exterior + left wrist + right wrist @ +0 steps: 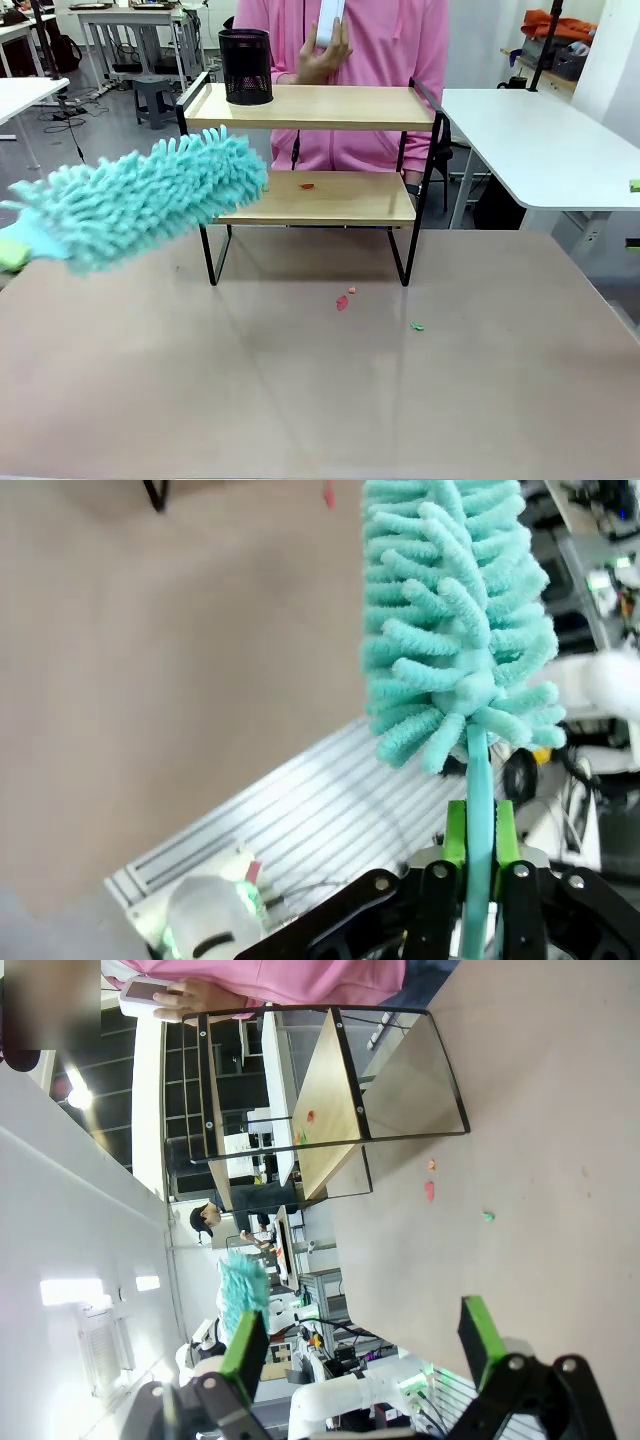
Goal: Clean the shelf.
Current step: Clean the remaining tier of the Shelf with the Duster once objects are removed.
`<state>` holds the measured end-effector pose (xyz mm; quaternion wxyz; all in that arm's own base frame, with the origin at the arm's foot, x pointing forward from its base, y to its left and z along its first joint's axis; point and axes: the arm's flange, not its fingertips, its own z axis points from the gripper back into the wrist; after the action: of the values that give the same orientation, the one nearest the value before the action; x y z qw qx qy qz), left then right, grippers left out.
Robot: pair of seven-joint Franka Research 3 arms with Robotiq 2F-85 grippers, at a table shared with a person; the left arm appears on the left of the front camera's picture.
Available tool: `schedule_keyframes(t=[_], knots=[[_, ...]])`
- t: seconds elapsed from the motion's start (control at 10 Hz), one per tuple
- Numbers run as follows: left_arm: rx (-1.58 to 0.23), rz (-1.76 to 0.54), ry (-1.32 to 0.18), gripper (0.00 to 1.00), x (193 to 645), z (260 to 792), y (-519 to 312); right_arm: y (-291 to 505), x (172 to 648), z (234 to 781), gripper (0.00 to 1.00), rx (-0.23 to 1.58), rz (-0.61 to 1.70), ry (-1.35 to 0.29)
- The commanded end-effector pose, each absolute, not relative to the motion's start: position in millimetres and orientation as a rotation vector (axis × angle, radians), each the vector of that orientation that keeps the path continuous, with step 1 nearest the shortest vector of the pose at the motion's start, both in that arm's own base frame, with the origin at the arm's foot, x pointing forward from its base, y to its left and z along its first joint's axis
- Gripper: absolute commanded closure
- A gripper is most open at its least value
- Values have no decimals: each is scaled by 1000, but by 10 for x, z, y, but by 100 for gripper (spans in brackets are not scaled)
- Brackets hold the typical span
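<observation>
Front view: we see the shelf (330, 106) at the table's (300, 400) far centre, w/ a person in pink just behind it. A black mesh cup (245, 67) sits on the top board's left end. A red scrap (307, 186) lies on the lower board. The teal duster (140, 205) comes in from the left, tilted, its tip at the lower board's left edge; touching or not, we can't tell. On the table near the shelf: red bits (342, 302) & a green bit (417, 326).

L wrist view: left gripper (480, 830) is clamped on the duster's thin handle, a green pad on each side.

R wrist view: right gripper (362, 1345) has its fingers wide apart w/ nothing btw them, well back from the shelf.
</observation>
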<state>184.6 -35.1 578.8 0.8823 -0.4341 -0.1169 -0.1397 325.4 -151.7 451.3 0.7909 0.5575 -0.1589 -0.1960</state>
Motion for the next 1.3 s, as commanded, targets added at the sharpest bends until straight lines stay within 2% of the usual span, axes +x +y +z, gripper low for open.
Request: schedule_keyframes(t=[0.0, 0.4, 0.5, 0.6, 0.9, 1.2], knots=[[-855, -264, -357, 87, 1798, 5095, -812, -1501, 3270, 4517, 0, 1213, -407, -364], [-795, -234, -286, 87, 2011, 4912, -1063, -1501, 3270, 4517, 0, 1213, -407, -364], [-801, -196, -284, 87, 2049, 4949, -1001, -1501, 3270, 4517, 0, 1213, -407, -364], [-785, -232, -261, 87, 2357, 5521, -1042, -1501, 3270, 4517, 0, 1213, -407, -364], [-771, -214, -254, 87, 2407, 5470, -1065, -1501, 3270, 4517, 0, 1213, -407, -364], [-806, -210, -272, 87, 2814, 5490, -1220, -1501, 3270, 4517, 0, 1213, -407, -364]])
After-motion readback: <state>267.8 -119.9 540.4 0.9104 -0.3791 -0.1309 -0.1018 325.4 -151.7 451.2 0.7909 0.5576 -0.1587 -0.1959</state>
